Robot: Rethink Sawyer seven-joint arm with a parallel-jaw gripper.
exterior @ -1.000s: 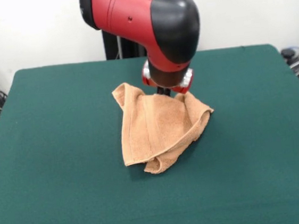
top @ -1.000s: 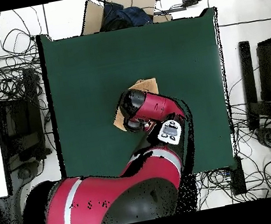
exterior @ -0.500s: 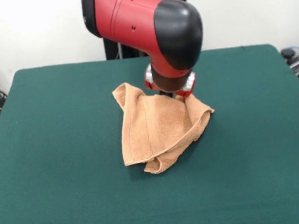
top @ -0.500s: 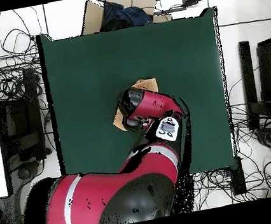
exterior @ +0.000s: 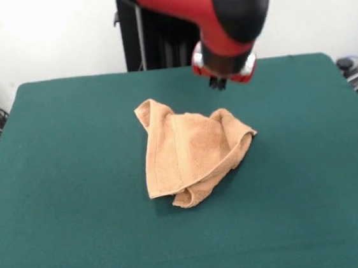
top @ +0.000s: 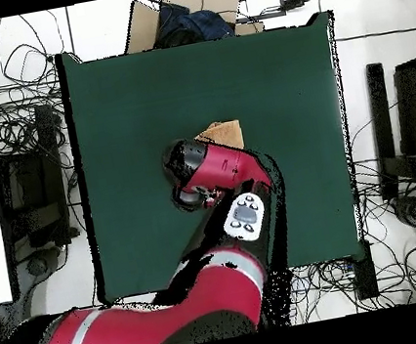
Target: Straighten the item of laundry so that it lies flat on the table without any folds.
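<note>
1. Towel (exterior: 190, 152) lies bunched mid-table (exterior: 68, 235), folded over itself — not flat.
2. Gripper (exterior: 217, 83) hangs clear above its far edge, empty; tips close together, spread unclear — cannot tell.
3. Judgement: pinch one outer corner, drag outward low.
4. Arm (top: 213, 169) hides most of the towel from overhead.

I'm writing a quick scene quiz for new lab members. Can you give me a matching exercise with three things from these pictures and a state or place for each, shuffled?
Things:
1. towel
2. tool
3. table

States or places:
A. covered in dark green cloth
B. raised in the air above the far part of the table, touching nothing
C. crumpled, with folded-over layers, near the middle of the table

Pairs: 1-C, 2-B, 3-A
</note>
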